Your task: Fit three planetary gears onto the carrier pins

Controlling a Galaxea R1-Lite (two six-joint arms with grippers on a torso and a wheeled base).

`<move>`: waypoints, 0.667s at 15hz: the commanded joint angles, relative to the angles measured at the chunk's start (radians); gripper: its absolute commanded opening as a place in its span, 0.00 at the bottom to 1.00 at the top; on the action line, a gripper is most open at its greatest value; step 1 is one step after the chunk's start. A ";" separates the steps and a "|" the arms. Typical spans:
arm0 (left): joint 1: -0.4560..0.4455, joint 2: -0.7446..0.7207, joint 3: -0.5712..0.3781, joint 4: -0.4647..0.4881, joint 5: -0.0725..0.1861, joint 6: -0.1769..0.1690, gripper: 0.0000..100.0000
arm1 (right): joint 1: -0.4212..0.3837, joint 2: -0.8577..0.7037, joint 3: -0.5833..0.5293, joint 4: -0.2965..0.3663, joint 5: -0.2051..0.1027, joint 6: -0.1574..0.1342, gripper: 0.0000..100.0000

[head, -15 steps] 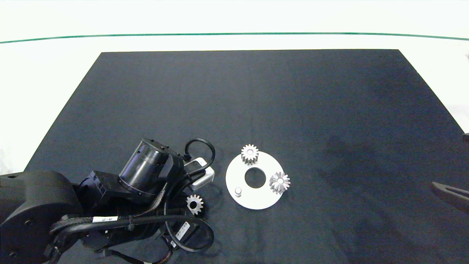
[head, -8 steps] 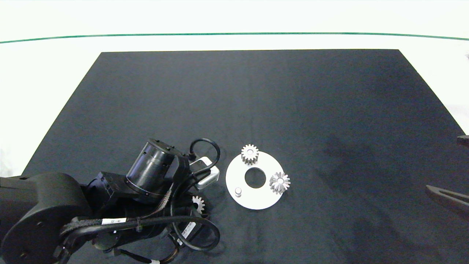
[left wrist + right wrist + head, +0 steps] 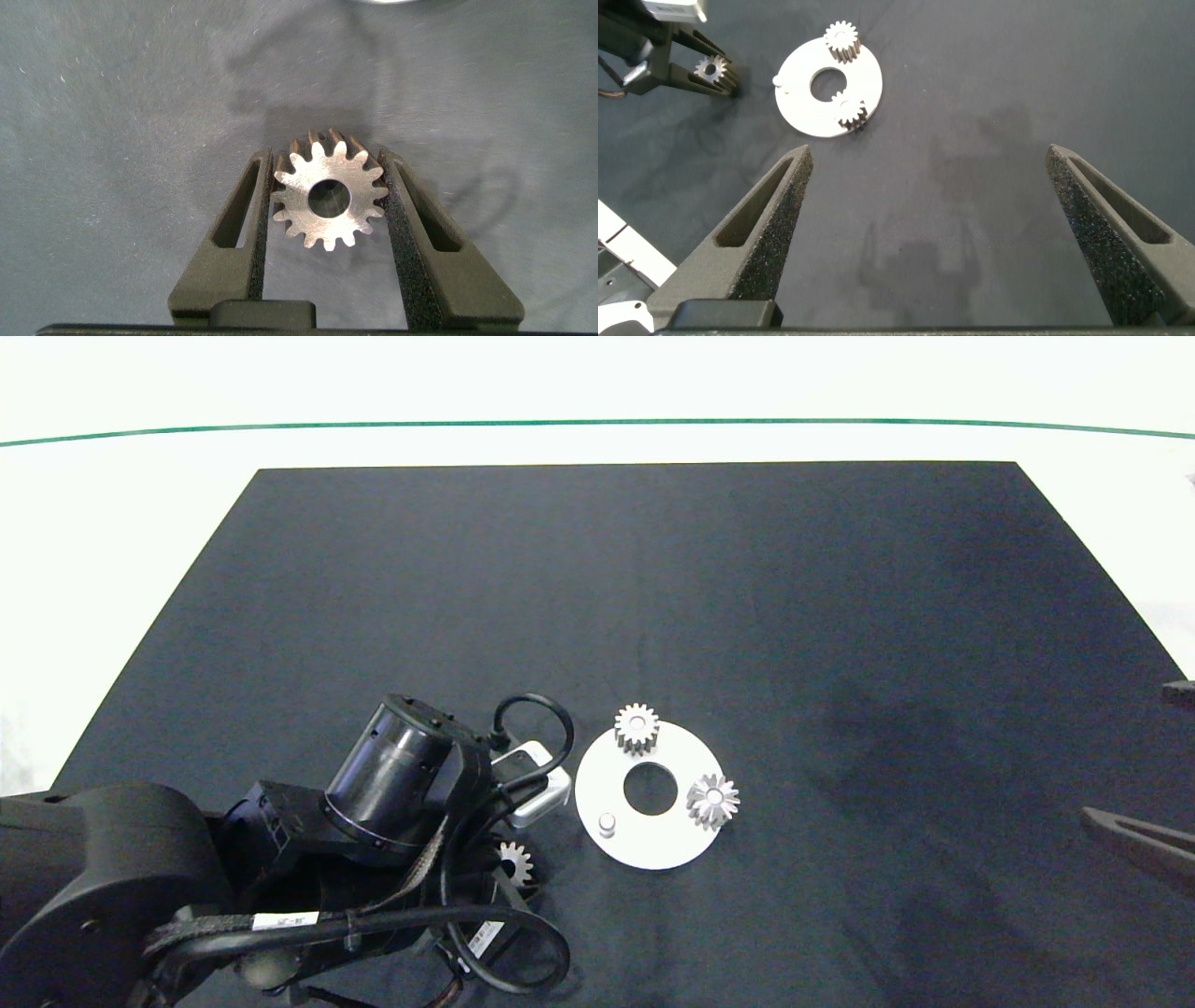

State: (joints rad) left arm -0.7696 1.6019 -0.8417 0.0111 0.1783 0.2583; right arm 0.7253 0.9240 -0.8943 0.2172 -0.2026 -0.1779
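Note:
Two planetary gears (image 3: 637, 728) (image 3: 713, 800) sit on carrier pins of the white disc (image 3: 653, 845). The third carrier pin (image 3: 607, 823) stands bare at the disc's near left. A third silvery gear (image 3: 516, 863) (image 3: 329, 201) is held just above the dark mat, left of the disc, with my left gripper (image 3: 325, 159) shut on its teeth. In the right wrist view the same disc (image 3: 799, 98) and held gear (image 3: 712, 67) show far off. My right gripper (image 3: 929, 149) is open and holds nothing, at the table's right edge (image 3: 1134, 840).
A dark mat (image 3: 653, 597) covers the table, with white surface around it. The left arm's wrist and cables (image 3: 401, 784) crowd the area just left of the disc.
My left arm has carried the gripped gear to the right, nearer the disc's bare pin. The right gripper has barely shifted.

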 commanded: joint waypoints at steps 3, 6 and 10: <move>-0.077 -0.042 -0.102 0.009 0.001 0.002 0.25 | 0.000 -0.004 -0.003 0.001 -0.003 -0.003 1.00; -0.106 0.027 -0.229 0.096 0.001 0.007 0.25 | 0.000 -0.005 -0.005 0.001 -0.003 -0.003 1.00; -0.106 0.110 -0.336 0.161 0.001 0.018 0.25 | -0.001 -0.005 -0.005 0.001 -0.003 -0.003 1.00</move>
State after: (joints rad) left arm -0.8755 1.6672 -1.1540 0.1698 0.1785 0.2726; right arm 0.7238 0.9183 -0.8989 0.2164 -0.2053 -0.1794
